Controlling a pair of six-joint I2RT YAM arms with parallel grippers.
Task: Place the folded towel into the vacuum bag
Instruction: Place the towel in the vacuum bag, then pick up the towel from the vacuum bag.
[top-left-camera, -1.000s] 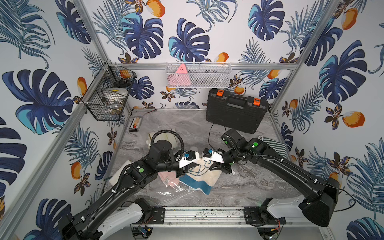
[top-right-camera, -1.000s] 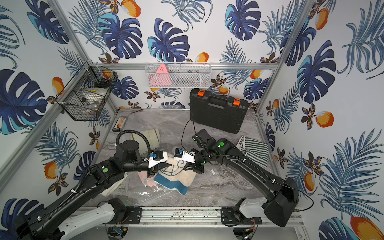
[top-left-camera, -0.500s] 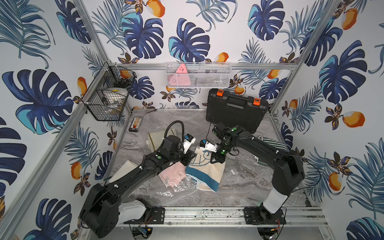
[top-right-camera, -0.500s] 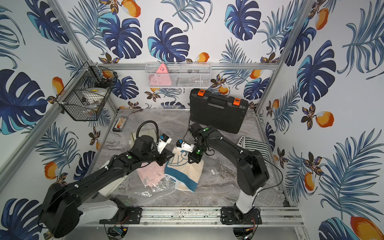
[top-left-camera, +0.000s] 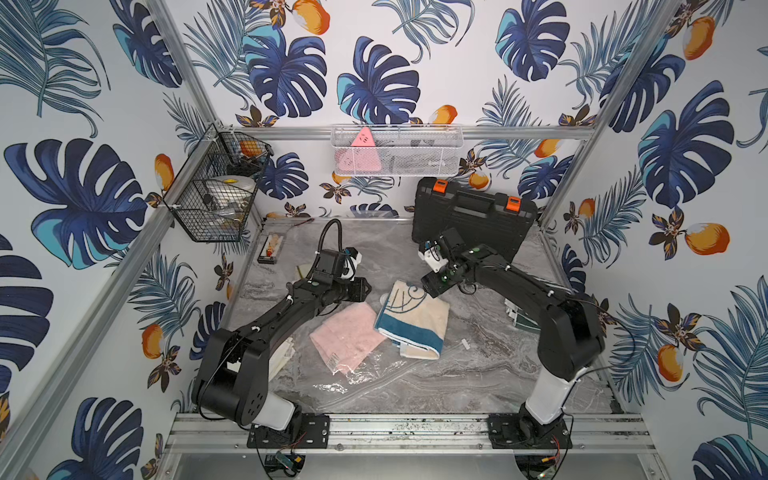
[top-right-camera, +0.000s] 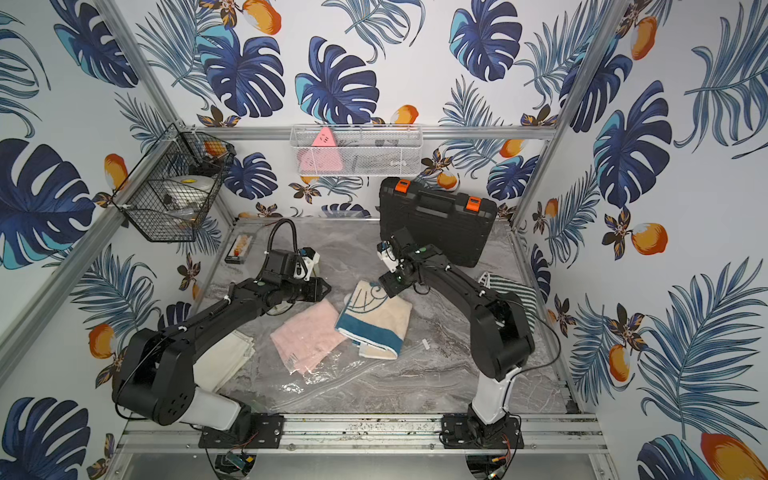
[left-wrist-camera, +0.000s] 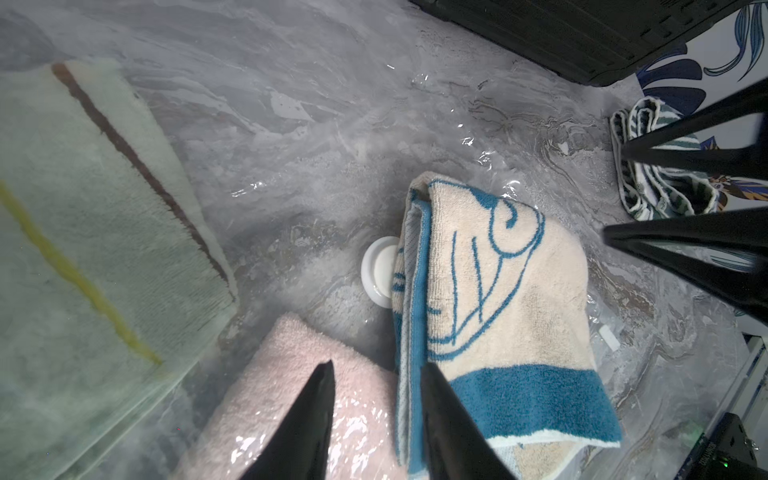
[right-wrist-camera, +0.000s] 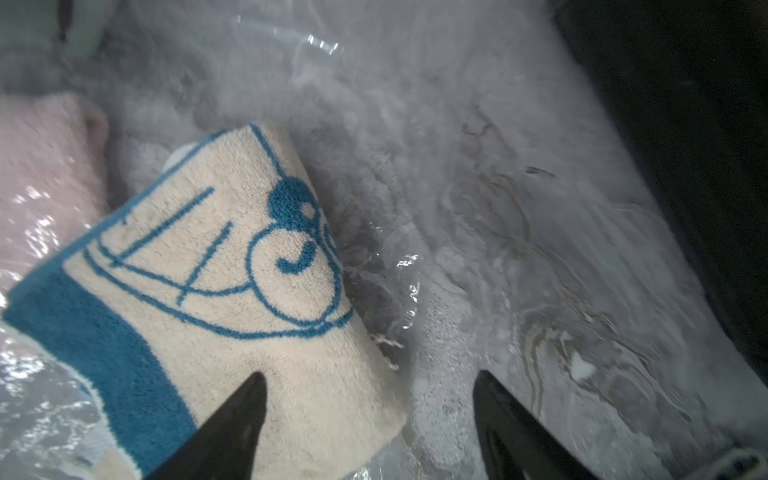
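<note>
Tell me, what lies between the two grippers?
The cream-and-blue folded towel: its far end lies between the left gripper and the right gripper, both open. It shows in both top views and the left wrist view.

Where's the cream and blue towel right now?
In both top views the cream and blue towel lies mid-table, just right of the pink towel, its edge hiding part of the white valve cap.

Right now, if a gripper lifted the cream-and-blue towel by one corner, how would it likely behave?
Probably floppy: the cream-and-blue towel is soft terry in loose folded layers, so a corner lift would likely unfold it. Pushed, it would probably bunch up or slip, since the glossy vacuum bag lies against it.
</note>
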